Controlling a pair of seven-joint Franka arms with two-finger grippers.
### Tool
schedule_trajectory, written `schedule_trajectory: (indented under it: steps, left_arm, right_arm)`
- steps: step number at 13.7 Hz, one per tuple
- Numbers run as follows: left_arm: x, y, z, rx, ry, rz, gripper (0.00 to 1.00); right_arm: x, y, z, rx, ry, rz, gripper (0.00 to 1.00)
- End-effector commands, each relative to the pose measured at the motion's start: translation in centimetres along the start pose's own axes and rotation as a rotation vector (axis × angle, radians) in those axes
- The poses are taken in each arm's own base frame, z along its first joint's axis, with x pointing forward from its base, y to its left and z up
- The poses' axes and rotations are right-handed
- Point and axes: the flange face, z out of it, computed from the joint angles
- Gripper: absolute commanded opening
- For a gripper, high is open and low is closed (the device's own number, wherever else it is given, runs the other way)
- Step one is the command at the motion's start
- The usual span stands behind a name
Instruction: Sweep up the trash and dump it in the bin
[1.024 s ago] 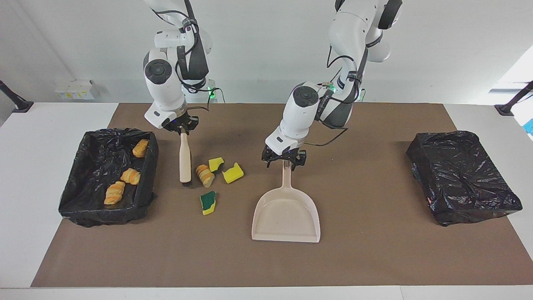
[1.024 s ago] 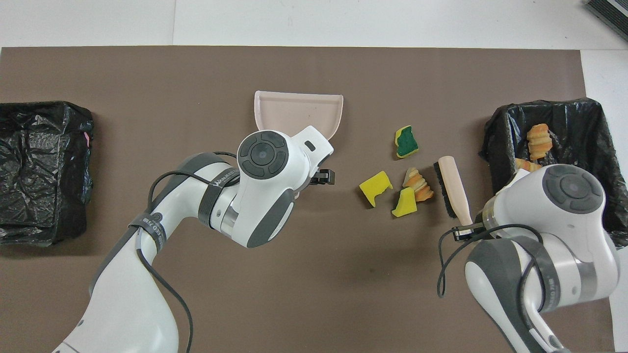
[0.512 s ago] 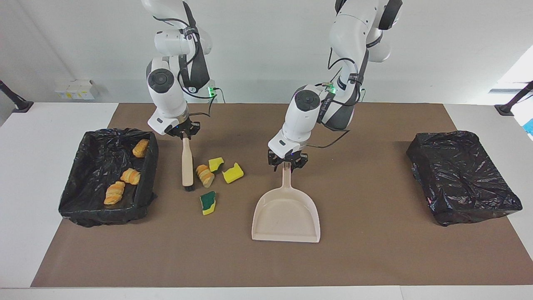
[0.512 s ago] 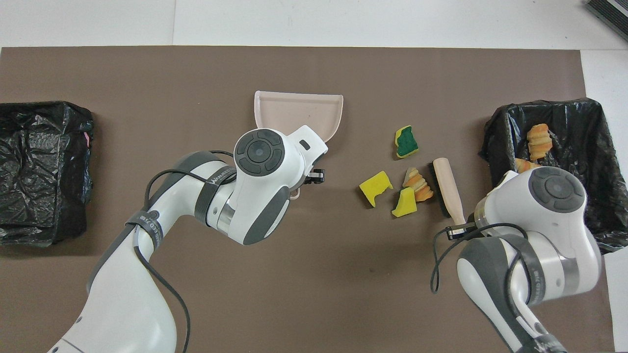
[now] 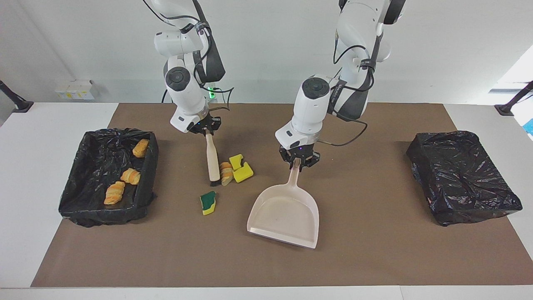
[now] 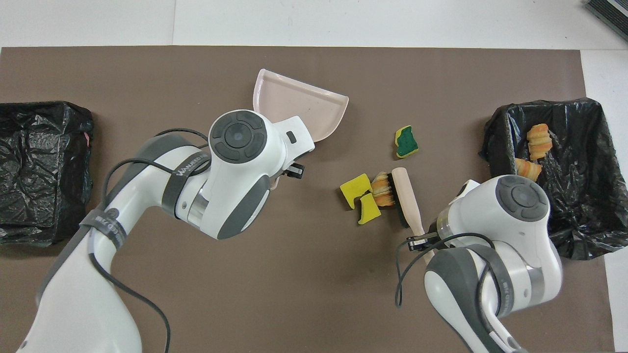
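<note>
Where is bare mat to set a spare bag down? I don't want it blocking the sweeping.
Free: the mat between the dustpan and the closed black bag, and the strip along the table edge farthest from the robots. Crowded: between the brush and dustpan, where the sponge chunks and bread piece lie.

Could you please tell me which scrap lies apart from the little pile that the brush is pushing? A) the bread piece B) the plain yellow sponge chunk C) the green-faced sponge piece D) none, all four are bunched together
C: the green-faced sponge piece lies alone, farther from the robots than the brush, while the bread piece and two yellow sponge chunks are bunched against the brush head.
</note>
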Motion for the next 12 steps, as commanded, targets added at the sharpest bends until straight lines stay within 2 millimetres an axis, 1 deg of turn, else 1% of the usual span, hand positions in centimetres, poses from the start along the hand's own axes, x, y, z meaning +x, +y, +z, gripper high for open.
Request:
schedule_trajectory:
  steps: [1, 2, 3, 4, 5, 7, 8, 9, 10, 11, 12]
  left_arm:
    - [-2.6, -6.3, -5.5, 0.030, -0.058, 0.191, 0.00]
    - [-3.7, -9.2, -7.4, 0.029, -0.083, 0.259, 0.00]
    - [-4.8, -11.7, -8.5, 0.021, -0.114, 0.329, 0.00]
    - [-5.8, -14.1, -9.0, 0.006, -0.153, 0.401, 0.00]
    - [-6.9, -15.8, -8.7, -0.017, -0.197, 0.465, 0.00]
    - [-9.3, -19.2, -7.7, -0.049, -0.226, 0.570, 0.00]
    - [-10.2, -20.5, -7.4, -0.056, -0.221, 0.631, 0.00]
    - [-11.3, -22.4, -6.9, -0.064, -0.214, 0.685, 0.00]
    - [-12.4, -23.3, -6.5, -0.065, -0.201, 0.758, 0.00]
    - [-12.8, -23.2, -5.8, -0.059, -0.185, 0.824, 0.00]
    - [-12.8, -23.2, -5.3, -0.046, -0.167, 0.844, 0.00]
  right_arm:
    - [-0.7, -2.9, -0.2, 0.038, 0.009, 0.084, 0.00]
    - [-0.8, -4.1, 0.1, 0.038, 0.010, 0.118, 0.00]
    - [-0.8, -5.8, -0.2, 0.035, 0.014, 0.136, 0.00]
    - [-0.3, -7.3, -0.7, 0.035, 0.012, 0.146, 0.00]
    - [-0.1, -7.8, -1.6, 0.035, 0.022, 0.159, 0.00]
    - [0.3, -7.0, -3.1, 0.020, 0.024, 0.161, 0.00]
    - [0.7, -6.1, -3.9, -0.003, 0.040, 0.158, 0.00]
    - [1.3, -5.3, -4.7, -0.052, 0.068, 0.146, 0.00]
    - [1.8, -4.7, -4.8, -0.111, 0.090, 0.123, 0.00]
    - [2.4, -4.2, -5.1, -0.151, 0.110, 0.090, 0.00]
    - [3.4, -2.7, -5.2, -0.165, 0.116, 0.057, 0.00]
